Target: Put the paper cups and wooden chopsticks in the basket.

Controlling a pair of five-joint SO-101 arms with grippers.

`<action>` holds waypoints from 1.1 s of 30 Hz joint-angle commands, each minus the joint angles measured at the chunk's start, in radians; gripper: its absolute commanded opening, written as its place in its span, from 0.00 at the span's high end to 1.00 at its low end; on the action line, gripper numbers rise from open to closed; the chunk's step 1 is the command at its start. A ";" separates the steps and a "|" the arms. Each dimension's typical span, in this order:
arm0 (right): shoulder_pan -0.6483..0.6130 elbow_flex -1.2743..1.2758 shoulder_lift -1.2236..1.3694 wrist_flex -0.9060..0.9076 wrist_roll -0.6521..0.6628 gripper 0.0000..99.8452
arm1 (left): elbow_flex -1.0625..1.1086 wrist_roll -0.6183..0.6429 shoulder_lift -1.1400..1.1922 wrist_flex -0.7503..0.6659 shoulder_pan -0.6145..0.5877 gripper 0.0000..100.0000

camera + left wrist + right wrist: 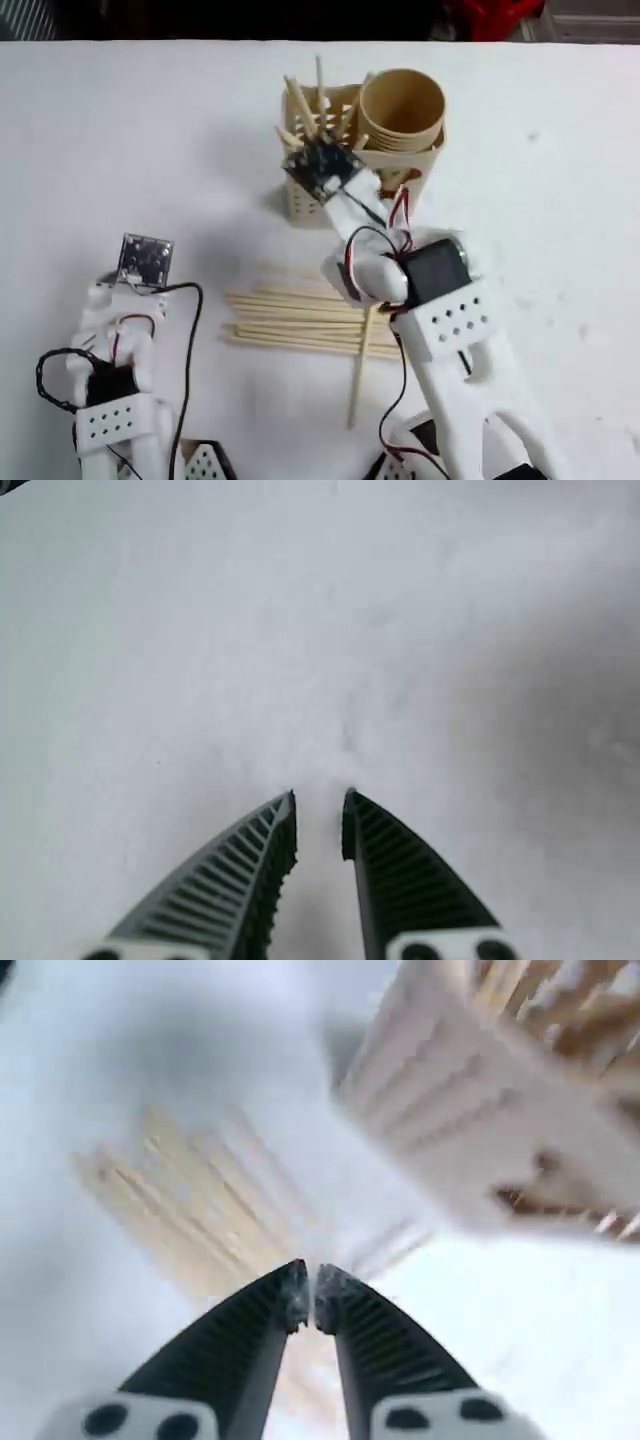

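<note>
- Now my right gripper [308, 1295] is closed and empty, beside the basket [480, 1130]; loose chopsticks [190, 1200] lie beneath its tips.
- My left gripper [319, 800], slightly ajar, points at the table [300, 630].
- Cups [402, 105] sit in that basket.

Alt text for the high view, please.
The right arm extends to a basket holding stacked paper cups and a few chopsticks. More chopsticks lie piled on the white table, partly under that arm; the left arm sits over bare table.
</note>
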 commanded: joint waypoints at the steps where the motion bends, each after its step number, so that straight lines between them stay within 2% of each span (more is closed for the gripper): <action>1: 0.048 0.203 -0.022 -0.124 -0.029 0.97 | -0.023 0.006 -0.013 -0.011 0.015 0.91; 5: 0.064 0.419 -0.022 -0.364 -0.031 0.97 | -0.023 0.006 -0.013 -0.009 0.015 0.91; 9: 0.067 0.500 -0.021 -0.461 -0.109 0.96 | -0.014 0.006 -0.013 -0.012 0.015 0.91; 11: 0.073 0.516 -0.021 -0.486 -0.143 0.93 | -0.014 0.006 -0.013 -0.012 0.015 0.91; 16: 0.173 0.514 -0.021 -0.570 -0.150 0.82 | -0.014 0.006 -0.013 -0.012 0.015 0.91; 22: 0.225 0.506 0.030 -0.642 -0.189 0.83 | -0.014 0.006 -0.013 -0.012 0.015 0.91; 33: 0.262 0.264 0.492 -0.690 -0.201 0.84 | -0.012 0.006 -0.013 -0.012 0.015 0.91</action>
